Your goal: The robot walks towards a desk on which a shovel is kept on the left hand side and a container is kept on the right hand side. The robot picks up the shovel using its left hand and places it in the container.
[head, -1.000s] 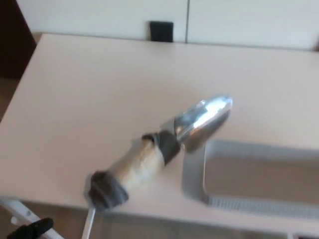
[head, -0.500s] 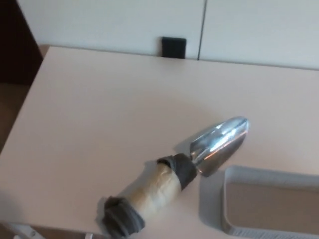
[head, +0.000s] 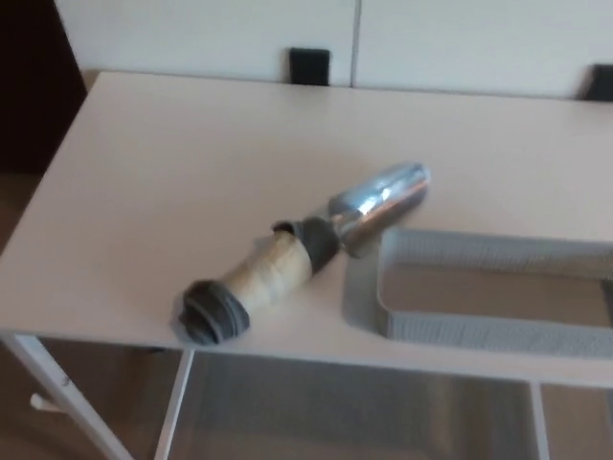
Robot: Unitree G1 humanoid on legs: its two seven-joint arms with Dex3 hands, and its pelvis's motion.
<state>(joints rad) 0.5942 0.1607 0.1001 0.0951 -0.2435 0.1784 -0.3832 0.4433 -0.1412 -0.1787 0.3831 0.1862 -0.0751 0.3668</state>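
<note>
The shovel (head: 306,254) lies on the pale desk (head: 172,182), left of centre near the front edge. Its shiny metal scoop (head: 381,203) points up and right, and the tip lies beyond the far left corner of the container (head: 479,297). Its tan wrapped handle (head: 263,273) ends in a dark grey knob (head: 211,313) toward the front left. The container is a shallow grey tray at the right, cut off by the picture's right edge. Neither of my hands shows.
White desk legs and a frame (head: 177,402) show below the front edge. A black block (head: 309,65) stands at the desk's far edge against the white wall, and another dark item (head: 601,82) sits at the far right.
The whole picture has shifted as my camera moved: more of the desk's front edge and legs shows now. The shovel and container keep their places relative to each other.
</note>
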